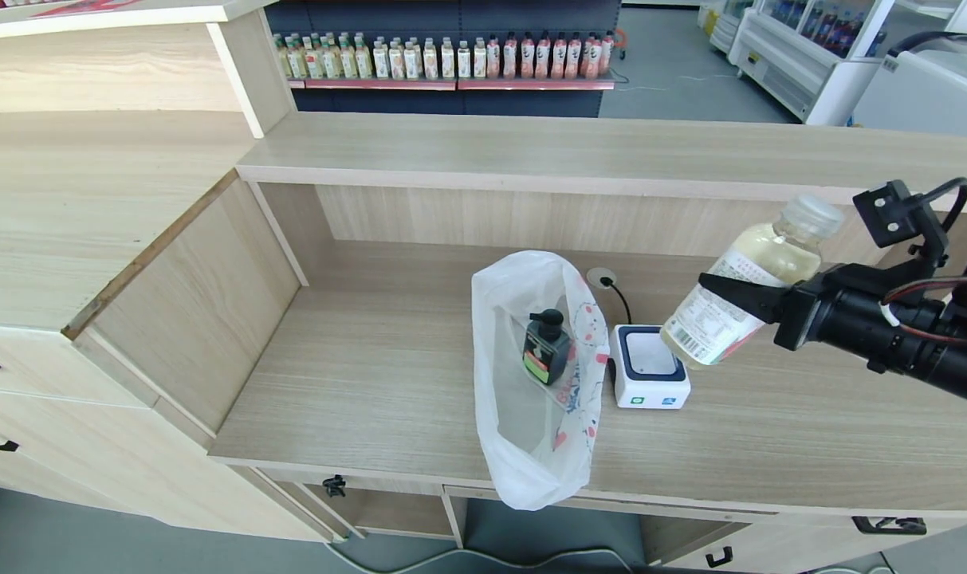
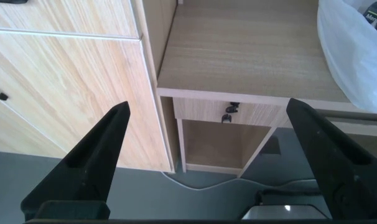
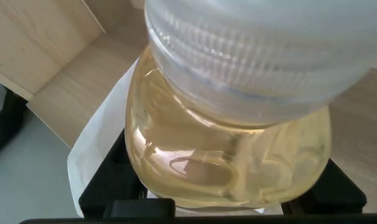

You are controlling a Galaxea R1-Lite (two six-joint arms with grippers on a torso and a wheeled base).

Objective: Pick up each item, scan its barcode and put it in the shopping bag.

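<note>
Hidden or unclear:
- The right gripper [image 1: 742,303] shows one dark finger across the bottle [image 1: 758,259]. The other finger is behind the bottle.
- In the right wrist view the bottle [image 3: 238,143] hides its own base and label. Only the ends of the gripper's fingers [image 3: 114,196] show below it.
- In the left wrist view the bag [image 2: 356,56] is cut off at the edge of the picture.
- The drinks on the far shelf [image 1: 451,57] are too small to count.

Bottle:
- It is clear plastic with pale yellow liquid and a ribbed white cap [image 1: 810,214].
- The white label has a barcode strip near the base.
- It is clamped in the right gripper and tilted, cap up and away from the bag.
- It is held above the counter [image 1: 371,383], with its base just over the right side of the scanner [image 1: 646,376].

Left gripper [image 2: 208,109]: its fingers are spread wide and hold nothing. It is raised well above the level of the counter top.

Count:
- One bottle in the gripper.
- One dark pump bottle, upright in the bag.
- One white bag, mouth open, its bottom hanging over the counter's front edge.
- One white scanner just beside the bag, with one cable [image 1: 620,301] running to a hole in the counter.
</note>
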